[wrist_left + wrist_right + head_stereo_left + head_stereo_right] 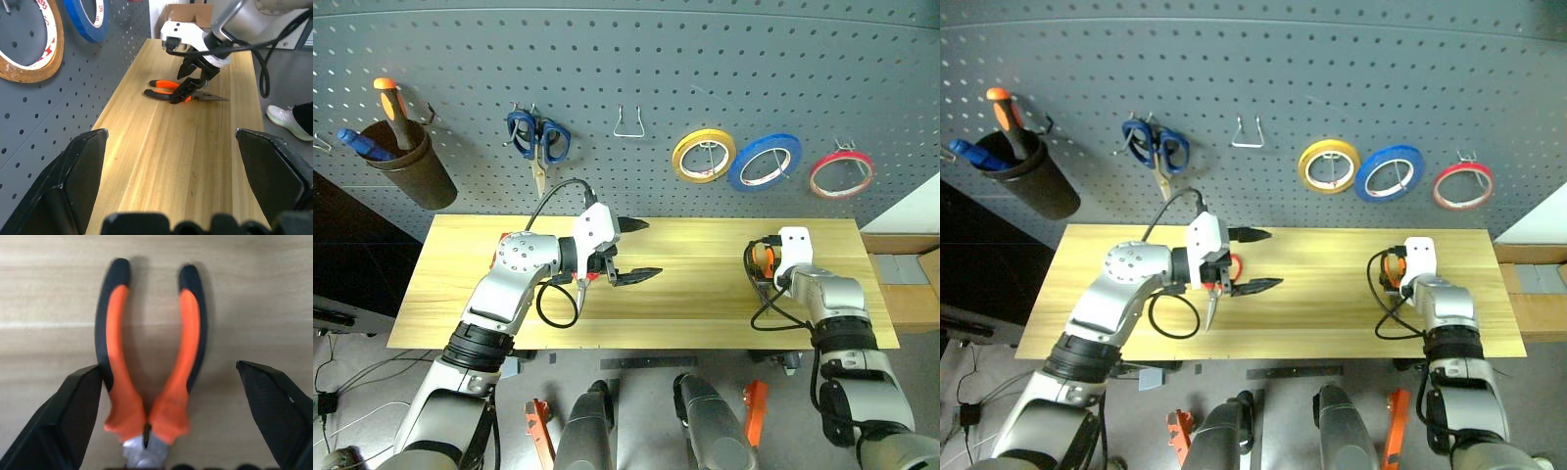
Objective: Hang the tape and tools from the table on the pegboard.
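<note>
Step in hand: pickup of the needle-nose pliers (146, 357), judged from the right gripper (188, 88) lowered over them; grasp not yet made.
Right gripper state: released, black fingers (58, 421) spread wide, one on each side of the orange-and-black handles, neither seen to touch.
Pliers' place: flat on the table (705, 304), between the right gripper's fingers, metal nose toward the wrist, handle ends pointing away, handles slightly splayed.
Next move, as a judgement: close on both handles together near the pivot so they squeeze shut rather than slip; then lift and carry up to a free hook (628, 124) on the pegboard (705, 59).
Risk: rounded handles could roll or spread under an off-centre pinch.
Right arm pose: forearm reaching forward over the table's right end, wrist pitched down, gripper aimed at the tabletop.
Left gripper state: released, fingers wide, holding nothing (634, 250).
Left arm pose: elbow bent out, gripper held above the table's middle, pointing across toward the right gripper, roughly level.
Other tool: red-handled scissors (1221, 279) on the table just under the left gripper, partly hidden by it.
Tape: red tape roll (840, 174) already on a pegboard hook, up beyond the right gripper, beside the blue roll (764, 162) and yellow roll (703, 155).
</note>
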Motion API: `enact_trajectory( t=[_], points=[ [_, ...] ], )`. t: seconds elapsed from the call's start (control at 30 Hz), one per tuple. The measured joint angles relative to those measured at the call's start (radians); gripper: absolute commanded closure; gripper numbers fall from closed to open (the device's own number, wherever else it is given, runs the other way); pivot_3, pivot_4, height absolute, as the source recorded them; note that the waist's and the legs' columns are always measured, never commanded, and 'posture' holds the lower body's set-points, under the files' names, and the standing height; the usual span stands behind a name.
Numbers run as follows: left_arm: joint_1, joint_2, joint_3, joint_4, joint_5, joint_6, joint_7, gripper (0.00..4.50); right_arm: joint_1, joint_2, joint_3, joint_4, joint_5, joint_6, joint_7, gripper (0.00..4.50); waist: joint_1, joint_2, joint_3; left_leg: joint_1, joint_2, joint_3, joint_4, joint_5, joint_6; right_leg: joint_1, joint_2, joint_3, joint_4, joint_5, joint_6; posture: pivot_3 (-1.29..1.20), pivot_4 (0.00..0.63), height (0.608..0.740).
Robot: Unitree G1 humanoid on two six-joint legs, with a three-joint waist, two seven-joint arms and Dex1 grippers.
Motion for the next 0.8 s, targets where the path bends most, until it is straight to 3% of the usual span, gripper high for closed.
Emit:
enact_trajectory(
  t=[0.27,0.4,0.53,0.67,0.8],
  points=[
    [0.002,0.000,0.002,0.000,0.004,-0.001,0.024,0.00,-0.067,-0.006,0.015,0.120,-0.010,-0.051,0.028,2.64,0.000,0.000,-0.001,0.000,0.000,0.000,0.001,0.000,0.000,0.000,0.000,0.000,0.000,0.000,0.000,-0.13,0.262,0.740],
    [0.017,-0.006,0.016,-0.001,0.003,-0.001,0.049,0.00,-0.065,0.005,0.024,0.114,-0.016,-0.067,0.010,2.65,-0.001,0.000,-0.002,0.000,0.000,0.000,0.002,0.000,0.000,0.001,0.000,0.000,0.001,0.001,-0.001,-0.14,0.253,0.740],
    [0.047,-0.009,0.044,-0.008,-0.003,0.005,0.082,0.00,0.004,0.017,0.074,-0.033,-0.017,-0.037,0.027,2.65,-0.001,0.000,-0.003,0.000,0.001,0.000,0.002,0.000,0.000,0.000,0.000,0.000,0.001,0.001,-0.001,-0.14,0.246,0.740],
    [0.093,-0.017,0.099,-0.043,-0.037,0.020,0.121,0.00,0.136,0.036,0.115,-0.441,-0.001,0.081,0.035,2.65,-0.001,0.001,-0.003,-0.001,0.002,0.000,0.002,0.000,0.000,-0.001,-0.001,0.000,0.001,0.001,-0.001,-0.16,0.248,0.740],
    [0.150,-0.006,0.188,-0.079,-0.087,0.054,0.153,0.00,0.294,0.125,0.193,-0.917,0.036,0.228,0.006,2.65,-0.002,0.001,-0.005,-0.001,0.003,-0.003,0.001,0.000,0.000,-0.001,0.001,-0.002,0.001,0.001,-0.001,-0.17,0.251,0.740]
  ],
)
